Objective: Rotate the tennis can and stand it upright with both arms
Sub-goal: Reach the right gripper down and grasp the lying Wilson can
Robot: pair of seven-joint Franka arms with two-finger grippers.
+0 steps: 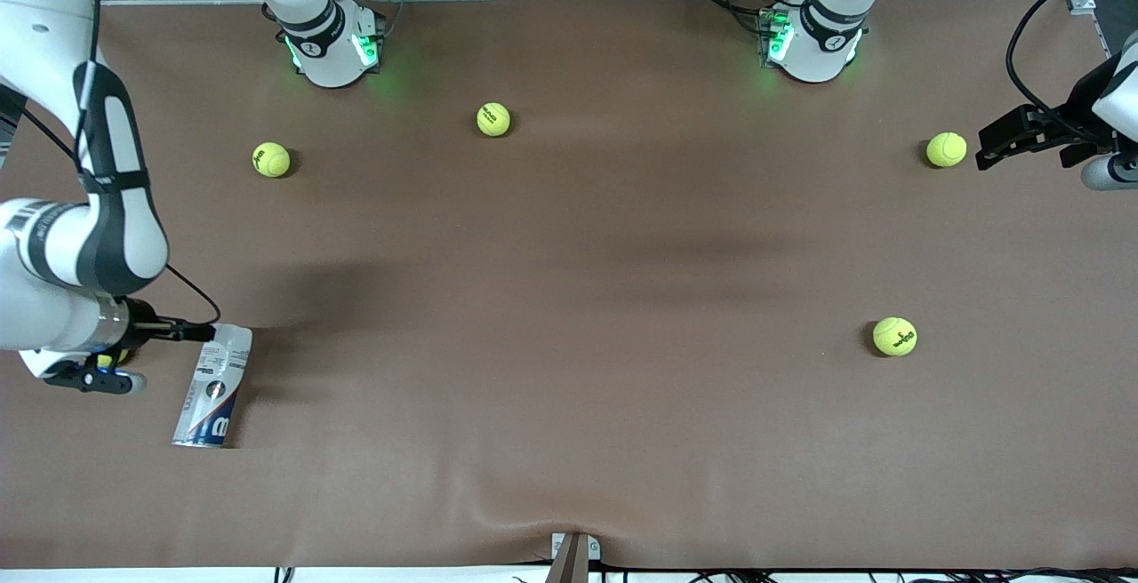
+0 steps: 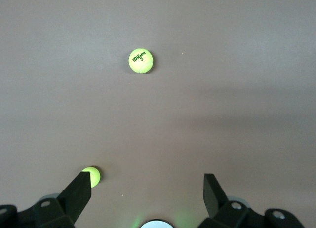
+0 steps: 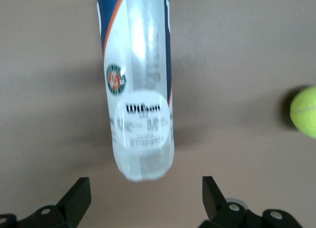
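Note:
The tennis can (image 1: 213, 387) lies on its side on the brown table near the right arm's end, its navy W end nearer the front camera. My right gripper (image 1: 191, 331) is low at the can's clear end, open and empty. In the right wrist view the can (image 3: 140, 90) points end-on at the gripper (image 3: 145, 184), and its rounded end stops just short of the gap between the spread fingers. My left gripper (image 1: 987, 152) hangs over the table at the left arm's end, beside a tennis ball (image 1: 946, 149). It shows open and empty in the left wrist view (image 2: 147, 179).
Three more tennis balls lie on the table (image 1: 271, 159), (image 1: 493, 119), (image 1: 894, 336). Another ball peeks out under my right wrist (image 1: 111, 358) and shows in the right wrist view (image 3: 303, 112). The left wrist view shows two balls (image 2: 140, 60), (image 2: 92, 176).

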